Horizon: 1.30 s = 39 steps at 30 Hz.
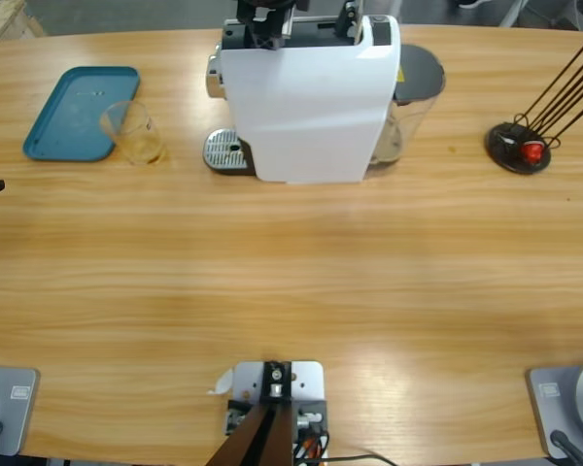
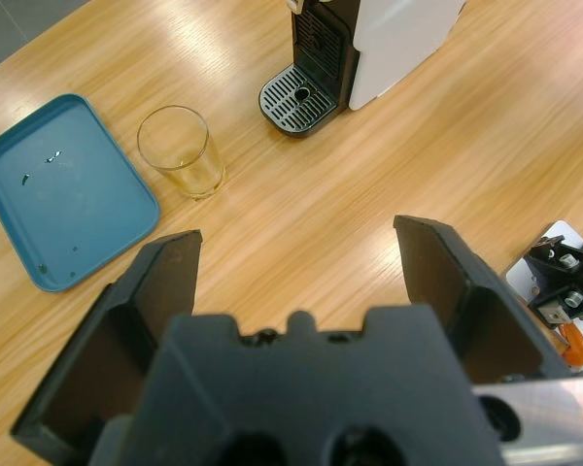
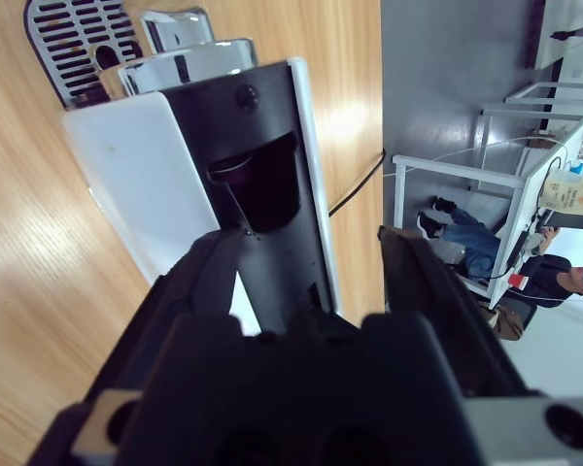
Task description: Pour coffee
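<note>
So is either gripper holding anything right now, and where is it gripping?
Nothing is held. The left gripper is open above bare table, and the right gripper is open over the coffee machine.

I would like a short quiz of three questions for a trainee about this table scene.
1. True or false: the clear tumbler stands on the drip tray of the coffee machine.
2. Which thing lies nearest the tumbler? A) blue tray B) black capsule stand C) water tank
3. Fill in: the left gripper has its jaws ____.

Key: 1 false, it stands on the table beside the blue tray; 2 A; 3 open.
</note>
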Each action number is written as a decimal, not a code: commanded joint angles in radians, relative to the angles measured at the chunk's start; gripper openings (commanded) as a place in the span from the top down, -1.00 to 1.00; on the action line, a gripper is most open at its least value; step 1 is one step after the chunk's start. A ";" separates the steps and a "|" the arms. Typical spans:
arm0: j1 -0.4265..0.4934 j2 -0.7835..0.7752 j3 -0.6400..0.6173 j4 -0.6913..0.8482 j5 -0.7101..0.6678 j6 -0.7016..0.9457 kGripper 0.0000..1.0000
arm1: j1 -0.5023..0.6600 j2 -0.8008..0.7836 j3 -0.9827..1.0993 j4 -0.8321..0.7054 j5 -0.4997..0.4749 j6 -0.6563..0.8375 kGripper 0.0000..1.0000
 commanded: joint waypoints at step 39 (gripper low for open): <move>-0.008 -0.070 0.036 -0.008 -0.006 -0.013 -0.71 | -0.066 -0.357 0.363 -0.244 -0.068 0.512 1.00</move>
